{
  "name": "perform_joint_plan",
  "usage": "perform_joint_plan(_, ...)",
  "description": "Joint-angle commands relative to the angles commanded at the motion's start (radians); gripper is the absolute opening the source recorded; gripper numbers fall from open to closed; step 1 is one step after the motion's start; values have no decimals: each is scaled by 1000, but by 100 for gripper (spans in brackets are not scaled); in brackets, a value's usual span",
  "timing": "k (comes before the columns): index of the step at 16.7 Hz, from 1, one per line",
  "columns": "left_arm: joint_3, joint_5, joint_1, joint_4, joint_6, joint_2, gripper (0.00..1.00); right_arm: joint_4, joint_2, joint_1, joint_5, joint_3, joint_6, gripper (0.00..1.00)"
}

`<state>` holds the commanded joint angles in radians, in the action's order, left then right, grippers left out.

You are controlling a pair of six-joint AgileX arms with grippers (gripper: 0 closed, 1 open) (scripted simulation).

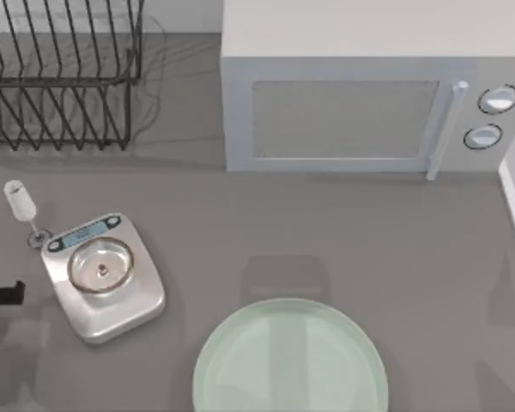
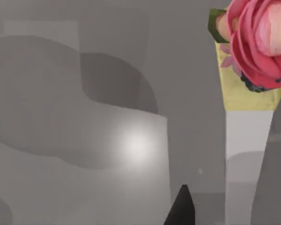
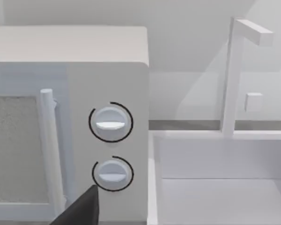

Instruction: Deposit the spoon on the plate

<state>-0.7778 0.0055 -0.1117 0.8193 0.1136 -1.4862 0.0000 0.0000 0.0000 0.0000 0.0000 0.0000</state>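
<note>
- In the top view the spoon [image 1: 21, 206] is not to be seen; a stemmed object is at the left of the frame on the grey table [image 1: 326, 223], its pale oval top toward the upper left and its thin stem running down to the right, ending in a round foot just beside the back corner of the kitchen scale [image 1: 103, 276].
- The scale is a silver slab set at a slant, with a small round steel pan [image 1: 101, 266] on top and a display strip along its upper edge.
- The plate [image 1: 290, 356], pale mint green and round, sits at the bottom centre of the frame, cut off by the lower edge and well apart from the stemmed object; nothing rests on it.
- A black wire dish rack [image 1: 60, 77] fills the upper left corner, and a white microwave [image 1: 360, 94] with two round dials stands across the upper centre and right.
- A dark part of the left arm [image 1: 0, 293] pokes in at the left edge of the top view, near the scale; whether its pincer is released or clenched I cannot tell.
- The left wrist view adds something the overhead misses: a pink flower [image 2: 260, 40] in a yellow wrap at its upper right, above grey table and a dark fingertip [image 2: 181, 208] at the bottom edge.
- The right wrist view looks at the microwave's dials [image 3: 110, 123] and a white sink [image 3: 225, 187] with a tap beside it; a dark fingertip [image 3: 82, 211] shows at the bottom, and that pincer's state I cannot tell either.
</note>
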Motion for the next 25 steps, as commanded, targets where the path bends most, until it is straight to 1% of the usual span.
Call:
perform_joint_plan(3, -92, 0, 1, 178, -3, 58, 0, 0, 0, 0, 0, 0, 0, 100)
perform_joint_plan(6, -157, 0, 3, 273, -5, 109, 0, 0, 0, 0, 0, 0, 0, 100)
perform_joint_plan(12, -165, -1, 3, 282, -3, 113, 0, 0, 0, 0, 0, 0, 0, 100)
perform_joint_plan(14, -186, -1, 36, 284, 13, 89, 0, 0, 0, 0, 0, 0, 0, 100)
perform_joint_plan(16, -229, 0, 113, 286, 47, 40, 0, 0, 0, 0, 0, 0, 0, 100)
perform_joint_plan(18, -284, 0, 231, 286, 96, -24, 0, 0, 0, 0, 0, 0, 0, 100)
perform_joint_plan(20, -344, 2, 382, 282, 153, -98, 0, 0, 0, 0, 0, 0, 0, 100)
perform_joint_plan(25, -495, 11, 823, 264, 307, -289, 0, 0, 0, 0, 0, 0, 0, 100)
